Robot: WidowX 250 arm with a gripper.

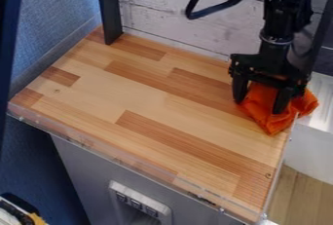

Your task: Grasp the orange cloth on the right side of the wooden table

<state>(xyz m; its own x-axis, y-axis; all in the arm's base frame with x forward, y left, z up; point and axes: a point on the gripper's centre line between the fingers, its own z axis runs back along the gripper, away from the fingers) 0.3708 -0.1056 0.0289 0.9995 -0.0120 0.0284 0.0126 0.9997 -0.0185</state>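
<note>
At the right end of the butcher-block worktop [130, 87], the black 2-finger gripper [259, 105] hangs downward, its 2 fingers spread wide astride a crumpled orange cloth [270, 121]; whether either finger presses on a fold cannot be told. The cloth lies directly beneath and between them, partly past the worktop's right edge. Bunched, it has no clear long axis; 1 corner points toward the camera, another rightward in the view.

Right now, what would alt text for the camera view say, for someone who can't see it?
A black robot gripper, fingers apart, is down at a crumpled orange cloth on the right edge of a wooden tabletop, with pale boards behind.
</note>
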